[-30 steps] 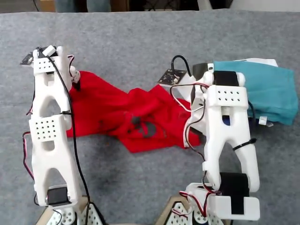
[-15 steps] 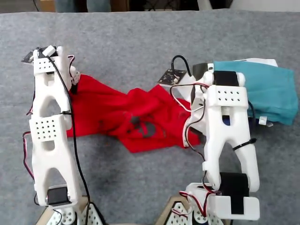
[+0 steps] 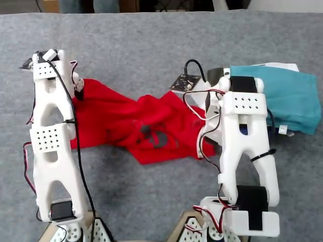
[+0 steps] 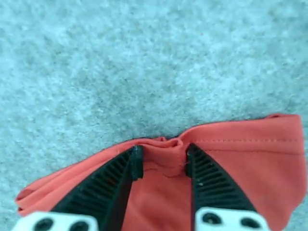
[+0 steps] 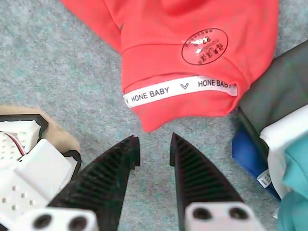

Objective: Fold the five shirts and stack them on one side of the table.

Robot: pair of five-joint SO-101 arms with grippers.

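From above, a plain look at the red shirt (image 3: 126, 123): unfolded and crumpled, sprawled across the middle of the table (image 3: 151, 45). Long axis running from the left edge toward the right edge, with the left end farther back and the right end nearer. Pinched at that far left corner by the left gripper (image 3: 78, 89), though largely covered there by the arm's own white wrist.

Made plain in the left wrist view: black ribbed fingers (image 4: 120, 178) clamped on a puckered fold of the stitched hem, cloth filling the gap between the jaws, grey felt beyond.

In the right wrist view, the right gripper (image 5: 154, 144) raised over bare felt, just short of the shirt's neck end — jaws a little apart, holding nothing. Neckband with a white tape strip and a round printed label turned toward it, so neck toward the right arm.

Beside the neck, cut off at the frame's edge, a pile in layers: dark grey cloth (image 5: 269, 101), blue cloth (image 5: 245, 149), teal at the corner. From above, only the teal shirt (image 3: 287, 96) easy to make out — folded, on top, against the right edge of the table, with the lower layers mostly hidden beneath it.
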